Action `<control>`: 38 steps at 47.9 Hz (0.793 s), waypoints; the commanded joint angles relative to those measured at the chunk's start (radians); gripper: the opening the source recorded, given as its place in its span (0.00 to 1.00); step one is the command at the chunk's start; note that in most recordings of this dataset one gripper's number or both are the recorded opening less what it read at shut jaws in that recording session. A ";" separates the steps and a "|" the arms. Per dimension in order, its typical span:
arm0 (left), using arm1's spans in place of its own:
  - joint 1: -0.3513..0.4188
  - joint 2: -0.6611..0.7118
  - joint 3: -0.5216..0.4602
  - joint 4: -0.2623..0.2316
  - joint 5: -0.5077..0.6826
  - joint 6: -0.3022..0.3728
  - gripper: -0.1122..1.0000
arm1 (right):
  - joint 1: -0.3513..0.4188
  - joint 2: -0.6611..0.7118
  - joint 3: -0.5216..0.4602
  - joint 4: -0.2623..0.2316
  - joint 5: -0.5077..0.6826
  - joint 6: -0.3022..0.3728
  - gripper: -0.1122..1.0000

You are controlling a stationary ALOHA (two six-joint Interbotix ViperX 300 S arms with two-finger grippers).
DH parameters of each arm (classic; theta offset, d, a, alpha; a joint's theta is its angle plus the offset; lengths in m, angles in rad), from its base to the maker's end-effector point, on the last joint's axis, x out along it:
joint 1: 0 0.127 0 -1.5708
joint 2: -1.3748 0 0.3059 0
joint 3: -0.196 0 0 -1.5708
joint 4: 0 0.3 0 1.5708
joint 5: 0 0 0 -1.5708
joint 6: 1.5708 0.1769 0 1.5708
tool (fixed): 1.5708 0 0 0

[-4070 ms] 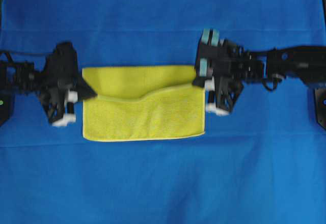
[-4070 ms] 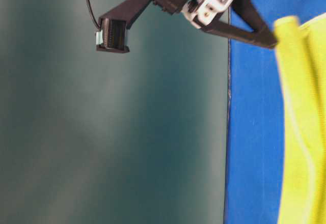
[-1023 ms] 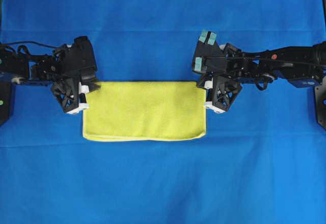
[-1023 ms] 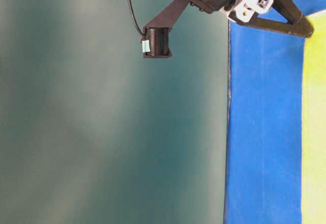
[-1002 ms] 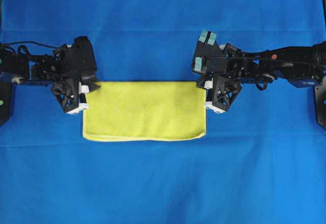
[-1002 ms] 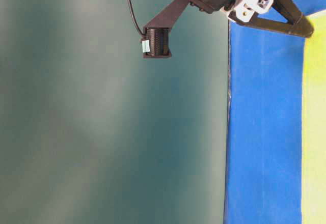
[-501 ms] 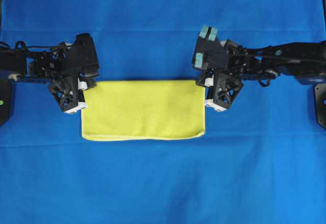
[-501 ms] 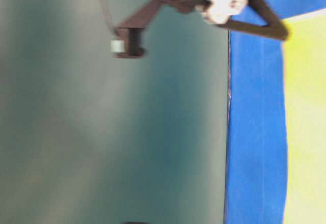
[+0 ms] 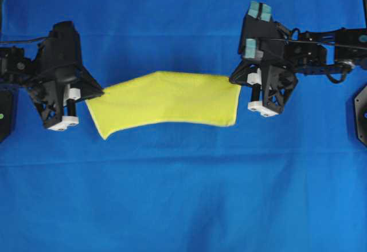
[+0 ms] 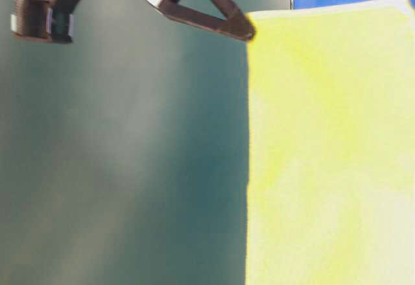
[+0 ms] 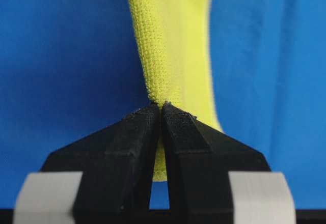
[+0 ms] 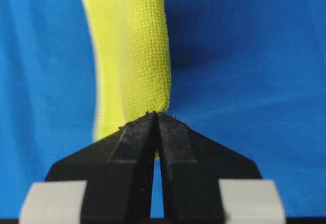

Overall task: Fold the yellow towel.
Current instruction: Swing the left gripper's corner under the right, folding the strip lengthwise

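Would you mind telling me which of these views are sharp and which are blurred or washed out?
Overhead view: evenly lit and fairly sharp, the square yellow microfibre towel clear. Table-level view: soft, the towel washed out to pale yellow, its weave lost. Left wrist view: weave crisp beside the left gripper, blurring farther away. Right wrist view: likewise sharp at the right gripper, with a dark shadow on the plain blue cloth.
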 commanded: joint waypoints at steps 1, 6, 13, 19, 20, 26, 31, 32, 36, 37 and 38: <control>-0.003 -0.008 -0.020 0.000 -0.005 0.000 0.12 | -0.002 -0.017 -0.021 -0.003 -0.015 0.002 0.11; -0.005 0.002 -0.025 -0.002 -0.006 -0.002 0.12 | -0.009 -0.015 -0.021 -0.003 -0.035 0.002 0.11; -0.028 0.026 -0.034 -0.003 -0.041 -0.009 0.12 | -0.057 -0.014 -0.018 -0.005 -0.055 0.002 0.11; -0.084 0.064 -0.052 -0.003 -0.098 -0.026 0.12 | -0.129 -0.009 -0.009 -0.028 -0.069 0.002 0.11; -0.095 0.074 -0.055 -0.003 -0.109 -0.026 0.12 | -0.143 -0.008 -0.011 -0.031 -0.072 0.002 0.11; -0.169 0.144 -0.094 -0.002 -0.202 -0.015 0.12 | -0.202 0.008 -0.020 -0.054 -0.104 0.002 0.11; -0.210 0.210 -0.141 -0.002 -0.275 0.000 0.12 | -0.242 0.034 -0.049 -0.087 -0.158 -0.002 0.11; -0.216 0.224 -0.152 -0.002 -0.285 0.003 0.12 | -0.249 0.041 -0.054 -0.097 -0.169 -0.002 0.11; -0.236 0.278 -0.199 -0.002 -0.322 0.021 0.12 | -0.265 0.074 -0.091 -0.126 -0.210 -0.005 0.11; -0.244 0.296 -0.221 -0.002 -0.331 0.029 0.12 | -0.268 0.083 -0.101 -0.130 -0.218 -0.008 0.11; -0.247 0.313 -0.235 -0.002 -0.339 0.035 0.12 | -0.270 0.092 -0.110 -0.137 -0.224 -0.009 0.11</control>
